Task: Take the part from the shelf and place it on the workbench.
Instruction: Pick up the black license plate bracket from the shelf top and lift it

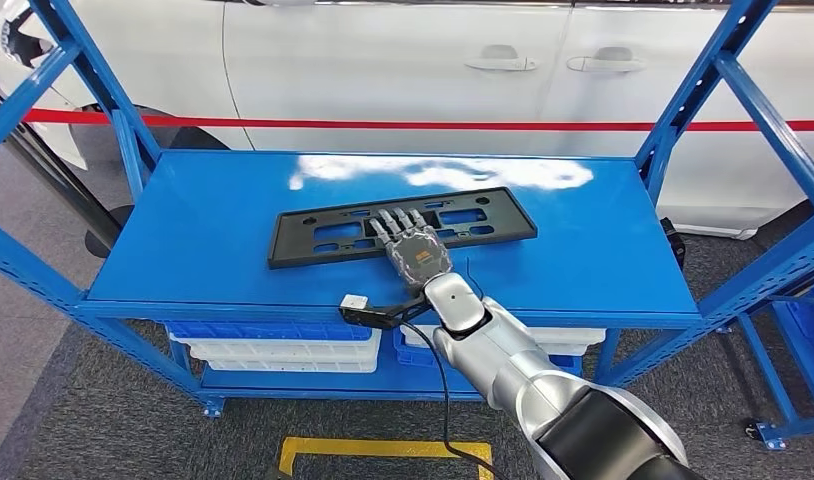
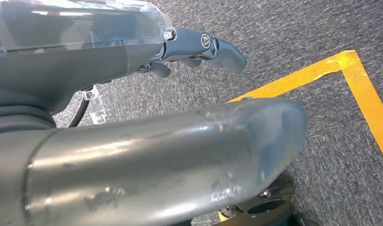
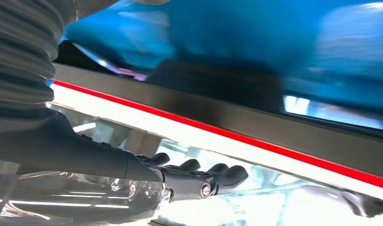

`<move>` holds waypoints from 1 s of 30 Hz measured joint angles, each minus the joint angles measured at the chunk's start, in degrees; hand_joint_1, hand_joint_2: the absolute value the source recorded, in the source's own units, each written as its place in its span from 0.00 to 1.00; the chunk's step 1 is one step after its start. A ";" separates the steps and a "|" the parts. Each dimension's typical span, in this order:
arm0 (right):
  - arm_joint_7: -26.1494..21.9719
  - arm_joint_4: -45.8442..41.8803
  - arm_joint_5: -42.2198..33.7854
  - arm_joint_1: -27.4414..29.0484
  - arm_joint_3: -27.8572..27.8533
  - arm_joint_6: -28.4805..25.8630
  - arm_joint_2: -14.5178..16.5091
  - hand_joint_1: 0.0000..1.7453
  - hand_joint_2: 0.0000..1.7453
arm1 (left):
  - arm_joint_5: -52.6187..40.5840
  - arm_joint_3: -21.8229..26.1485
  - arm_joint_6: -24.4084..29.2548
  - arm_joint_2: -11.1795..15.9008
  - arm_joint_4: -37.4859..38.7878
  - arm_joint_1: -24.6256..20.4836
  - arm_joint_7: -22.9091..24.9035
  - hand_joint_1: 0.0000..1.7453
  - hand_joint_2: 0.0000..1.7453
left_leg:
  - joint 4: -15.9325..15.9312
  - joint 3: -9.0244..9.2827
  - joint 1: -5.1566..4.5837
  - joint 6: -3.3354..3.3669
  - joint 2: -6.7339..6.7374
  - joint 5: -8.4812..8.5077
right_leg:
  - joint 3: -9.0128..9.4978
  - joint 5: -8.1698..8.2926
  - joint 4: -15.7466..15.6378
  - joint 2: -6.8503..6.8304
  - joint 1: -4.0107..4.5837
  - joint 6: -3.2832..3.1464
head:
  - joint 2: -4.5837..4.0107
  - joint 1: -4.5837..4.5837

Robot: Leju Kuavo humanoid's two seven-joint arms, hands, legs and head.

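One black plastic part (image 1: 401, 225), long and slotted, lies flat on the top deck of a blue steel shelf (image 1: 213, 240) as a humanoid robot reaches for it beside a parked white car (image 1: 403, 60). The robot's right hand (image 1: 411, 246) rests over the part's near edge, fingers stretched forward across the plastic; they have not closed on it. The left hand (image 2: 199, 49) hangs low above grey carpet and yellow floor tape (image 2: 363, 99), fingers loosely curled, holding nothing. By the look of things the job has barely begun: lifting, carrying and setting down on the workbench all remain.
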 joint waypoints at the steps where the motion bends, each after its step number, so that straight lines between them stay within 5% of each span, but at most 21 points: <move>1: -0.24 -0.11 0.02 0.19 0.00 -0.03 0.42 0.00 1.00 | 0.00 -0.10 0.00 0.00 0.00 0.00 0.01 0.00 0.00 | 0.00 -0.02 0.00 0.00 0.00 0.00 | -0.01 0.00 0.00 0.00 0.00 0.00 | 0.00 0.00; 30: -2.36 -1.28 -2.08 2.35 0.00 -1.96 2.57 0.00 1.00 | 0.97 -1.14 -0.05 0.20 0.00 0.40 0.05 0.00 0.00 | -0.01 -0.07 -0.02 0.00 -0.02 0.00 | -0.07 -0.01 -0.01 -0.01 -0.03 -0.01 | 0.00 0.00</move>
